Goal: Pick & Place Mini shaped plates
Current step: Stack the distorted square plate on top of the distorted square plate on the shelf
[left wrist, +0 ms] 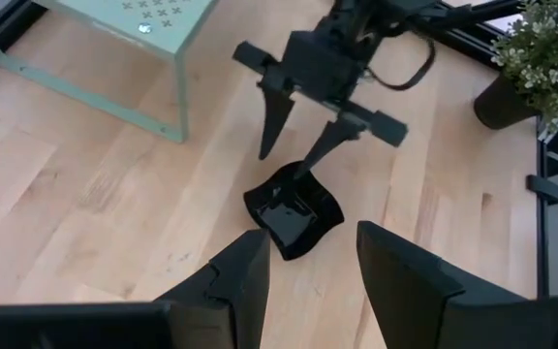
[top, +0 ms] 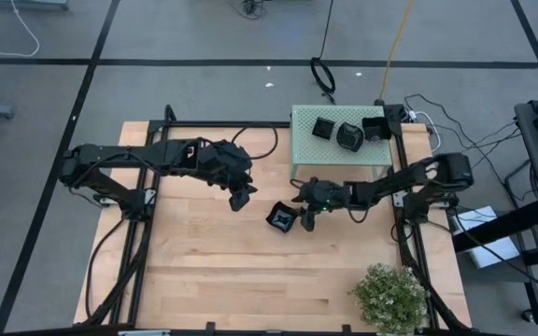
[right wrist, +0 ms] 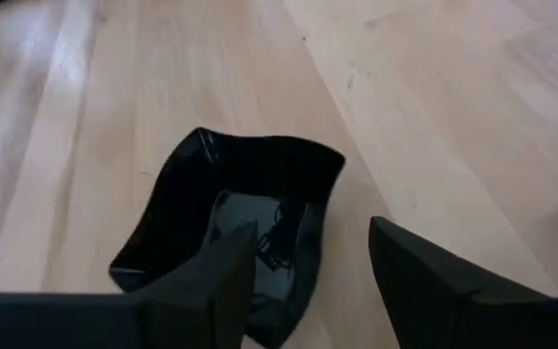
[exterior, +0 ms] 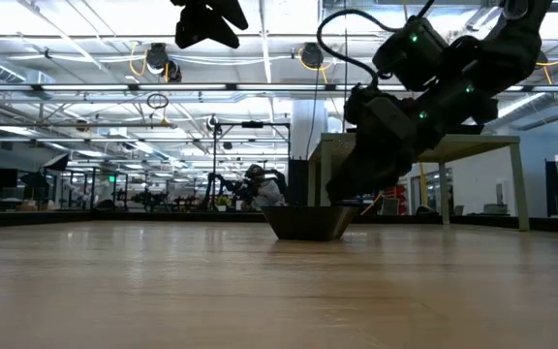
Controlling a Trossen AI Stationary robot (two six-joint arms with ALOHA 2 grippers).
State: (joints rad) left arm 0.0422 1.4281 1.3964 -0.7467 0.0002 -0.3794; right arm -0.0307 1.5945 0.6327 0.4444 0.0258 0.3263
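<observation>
Directly under the right tool (top: 306, 219) sits one black wavy-edged plate (top: 281, 218), flat on the desk (top: 213, 280); one finger (right wrist: 223, 283) stands over its well, the other outside the rim, spread wide, gripping nothing. Left tool (top: 241, 199) hovers higher, near, fingers apart, empty. Right arm is nearer. Judgement: lifting straight clear depends on that straddled rim.

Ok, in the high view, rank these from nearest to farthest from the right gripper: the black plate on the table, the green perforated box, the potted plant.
From the right gripper, whose jaws stand open:
1. Black plate on the table: right beside the fingertips, on the side toward the left arm.
2. Green perforated box: toward the table's far edge, with three more plates on top.
3. Potted plant: at the table's near right corner.
</observation>
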